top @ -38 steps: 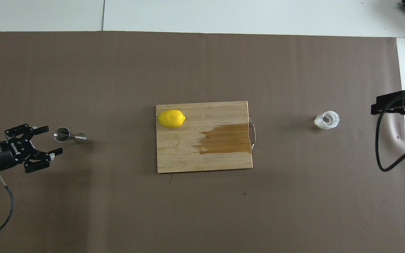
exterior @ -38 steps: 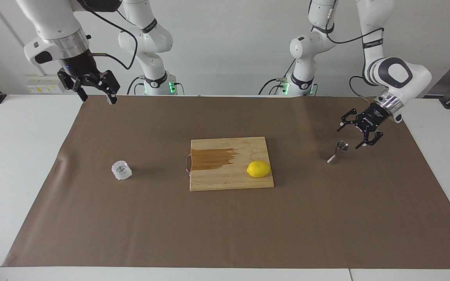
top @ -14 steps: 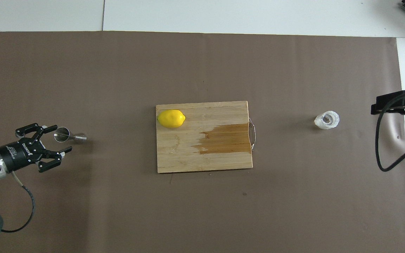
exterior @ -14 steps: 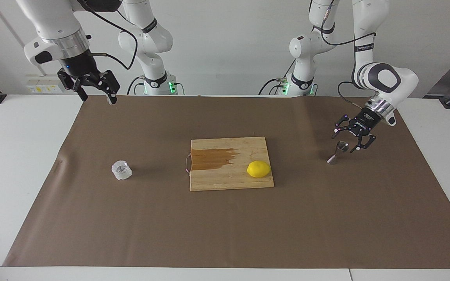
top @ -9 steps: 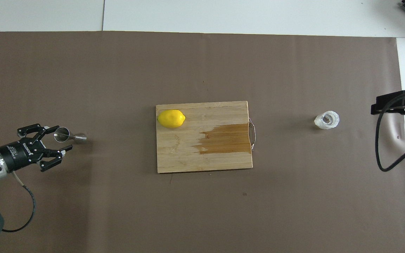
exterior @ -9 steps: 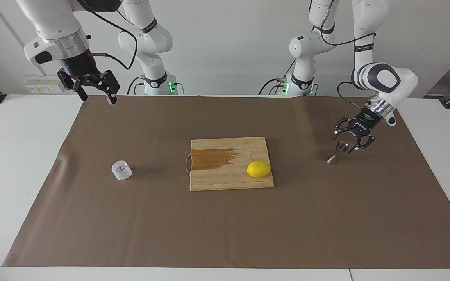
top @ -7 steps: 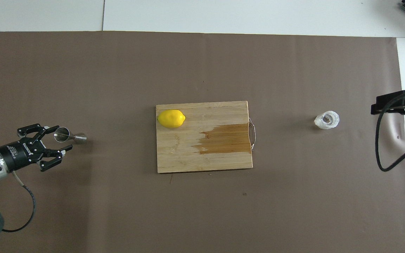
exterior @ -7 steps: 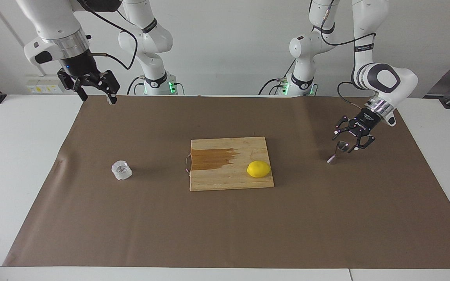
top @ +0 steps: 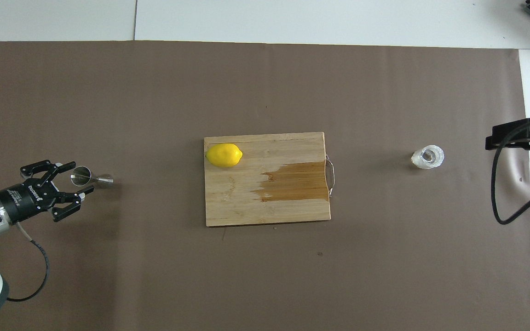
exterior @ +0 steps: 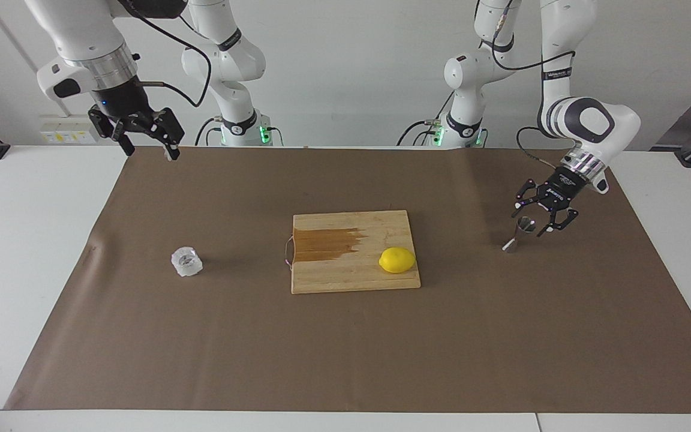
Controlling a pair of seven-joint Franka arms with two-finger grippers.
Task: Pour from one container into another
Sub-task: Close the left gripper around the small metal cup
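Note:
The clear faceted cup (exterior: 186,261) (top: 427,157) stands alone on the brown mat toward the right arm's end. The steel jigger (exterior: 520,231) (top: 88,177) stands upright on the mat toward the left arm's end. My left gripper (exterior: 530,221) (top: 82,176) is low at the jigger, tilted down, its fingers open on either side of the jigger's upper cone. My right gripper (exterior: 149,153) waits open and empty, high over the mat's edge at the right arm's end, well away from the cup.
A wooden cutting board (exterior: 345,277) (top: 246,207) lies mid-table with a dark wet patch at its handle end. A yellow lemon (exterior: 397,260) (top: 224,155) sits on the board's corner toward the jigger. The brown mat (exterior: 345,348) covers most of the white table.
My left gripper came down to the jigger and its fingers narrowed around the upper cone. The jigger, the cup and the right arm have not moved.

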